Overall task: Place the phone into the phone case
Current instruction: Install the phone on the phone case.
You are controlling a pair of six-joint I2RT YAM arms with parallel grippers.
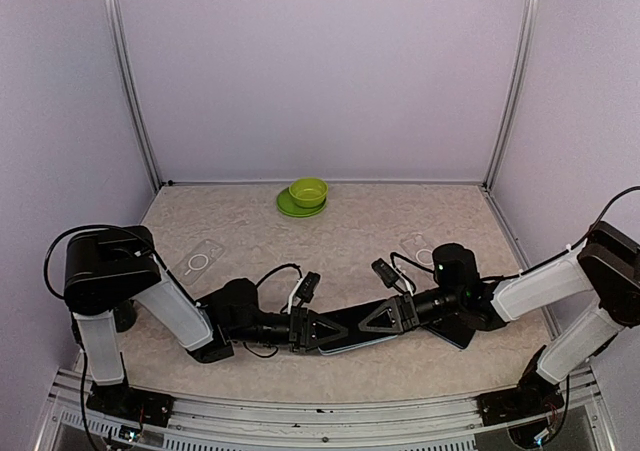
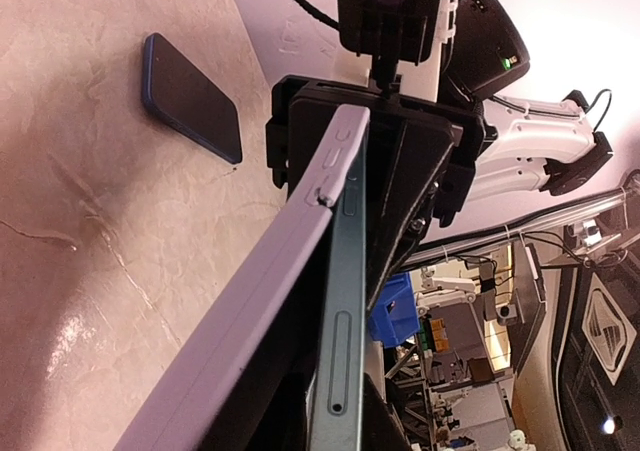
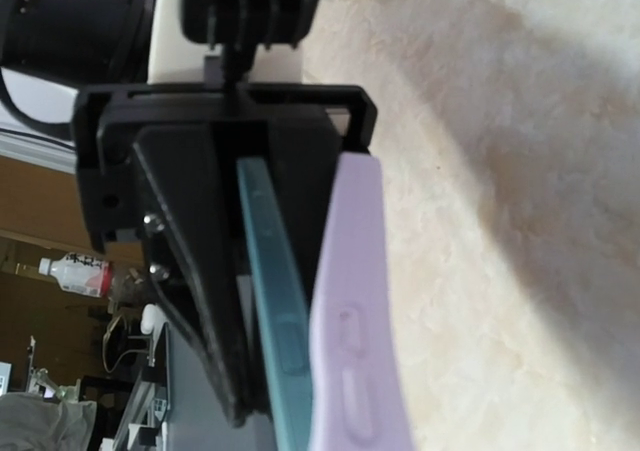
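A teal-edged phone [image 2: 340, 301] and a lilac phone case [image 2: 230, 351] are held in the air between my two grippers, low over the table's front middle [image 1: 345, 345]. My left gripper [image 1: 318, 333] is shut on the phone's left end; there the case gapes away from the phone. My right gripper [image 1: 372, 321] is shut on the other end, where phone [image 3: 275, 301] and case [image 3: 355, 321] meet. In each wrist view, the left gripper [image 2: 335, 426] and right gripper [image 3: 320, 433] look along the phone at the other.
A dark blue phone [image 2: 190, 96] lies flat on the table, partly under the right arm [image 1: 455, 333]. Two clear cases lie on the table, one left [image 1: 197, 261] and one right [image 1: 418, 246]. A green bowl on a green plate [image 1: 305, 195] stands at the back.
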